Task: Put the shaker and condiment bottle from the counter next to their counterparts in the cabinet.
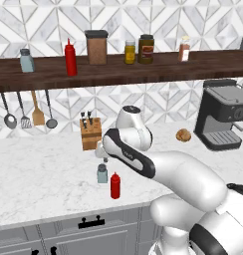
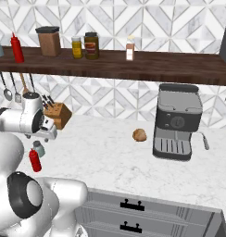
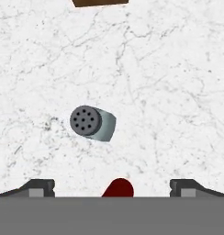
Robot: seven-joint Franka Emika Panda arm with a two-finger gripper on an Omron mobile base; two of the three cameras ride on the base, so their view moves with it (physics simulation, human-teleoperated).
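- Two shakers were in sight: one stood upright on the counter, the other at the left end of the shelf.
- Beside the counter shaker, toward the counter's front edge, stood a red bottle, close but apart from it; in the hand view its top showed at the bottom edge, between the fingertips.
- Its match stood on the shelf, just right of the shelf shaker.
- The gripper hung above the counter, pointing down, jaws spread wide and holding nothing; both fingertips were clear of the shaker and the bottle.
- From the hand view the shaker's dark perforated cap lay ahead of the fingers, a little left of centre.
- Further along the shelf stood a brown canister, a yellow jar, a dark jar and a white-capped jar.
- A knife block sat on the counter behind the arm's hand; a brown lump and a coffee machine were to the right.
- Four utensils hung under the shelf at the left.
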